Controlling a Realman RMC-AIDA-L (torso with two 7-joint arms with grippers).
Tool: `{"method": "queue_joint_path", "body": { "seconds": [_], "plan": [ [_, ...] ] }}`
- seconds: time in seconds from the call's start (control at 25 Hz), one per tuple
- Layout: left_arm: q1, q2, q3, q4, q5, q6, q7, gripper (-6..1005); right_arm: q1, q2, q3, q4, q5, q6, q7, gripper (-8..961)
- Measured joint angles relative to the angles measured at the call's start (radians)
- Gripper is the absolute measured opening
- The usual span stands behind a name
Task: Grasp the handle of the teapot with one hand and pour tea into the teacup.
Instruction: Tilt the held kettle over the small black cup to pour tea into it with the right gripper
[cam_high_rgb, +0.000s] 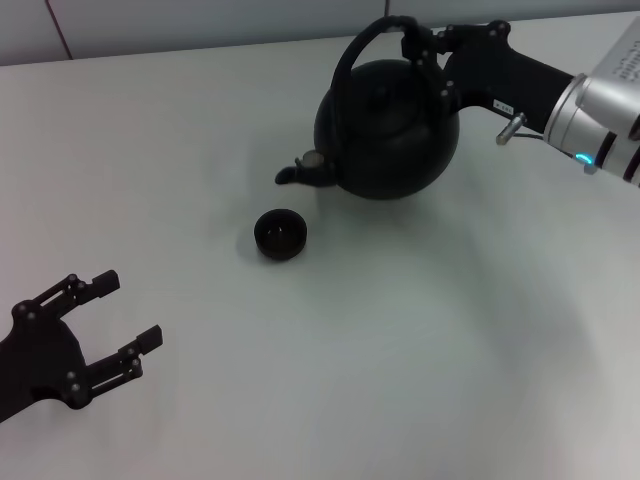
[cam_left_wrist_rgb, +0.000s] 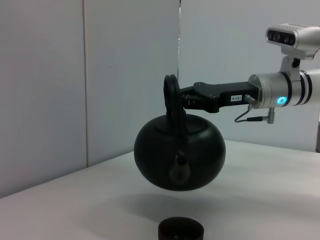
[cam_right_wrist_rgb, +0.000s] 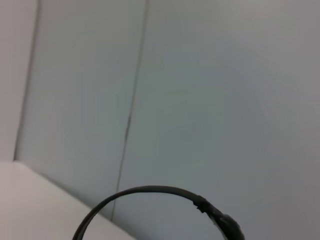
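The round black teapot (cam_high_rgb: 390, 125) hangs in the air above the white table, its short spout (cam_high_rgb: 300, 171) pointing toward the small black teacup (cam_high_rgb: 279, 234). My right gripper (cam_high_rgb: 425, 45) is shut on the ribbed side of the arched handle (cam_high_rgb: 360, 48), reaching in from the right. In the left wrist view the teapot (cam_left_wrist_rgb: 180, 152) floats clear of the table with the teacup (cam_left_wrist_rgb: 181, 230) just below and in front of it, and the right gripper (cam_left_wrist_rgb: 182, 100) clamps the handle (cam_left_wrist_rgb: 171, 95). The right wrist view shows only the handle arc (cam_right_wrist_rgb: 150, 192). My left gripper (cam_high_rgb: 110, 315) rests open at the near left.
The white table (cam_high_rgb: 420, 350) spreads wide around the cup. Pale wall panels (cam_left_wrist_rgb: 100, 75) stand behind the far table edge.
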Motion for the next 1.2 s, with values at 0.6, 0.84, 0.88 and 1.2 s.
{"method": "queue_joint_path", "body": {
  "seconds": [0.6,0.84,0.88,1.2],
  "plan": [
    [0.000,-0.003,0.000,0.000,-0.002,-0.004,0.007,799,0.019,0.003,-0.110,-0.053,0.004,-0.001,-0.224,87],
    [-0.001,-0.003,0.000,0.000,-0.002,-0.005,0.007,799,0.025,0.004,-0.153,-0.088,0.005,0.000,-0.239,87],
    [-0.001,-0.003,0.000,0.000,-0.002,-0.005,0.007,799,0.026,0.004,-0.155,-0.089,0.005,0.001,-0.246,87],
    [-0.002,-0.003,0.000,0.000,-0.002,-0.003,0.004,799,0.031,0.005,-0.191,-0.109,0.007,0.010,-0.283,88]
  ]
}}
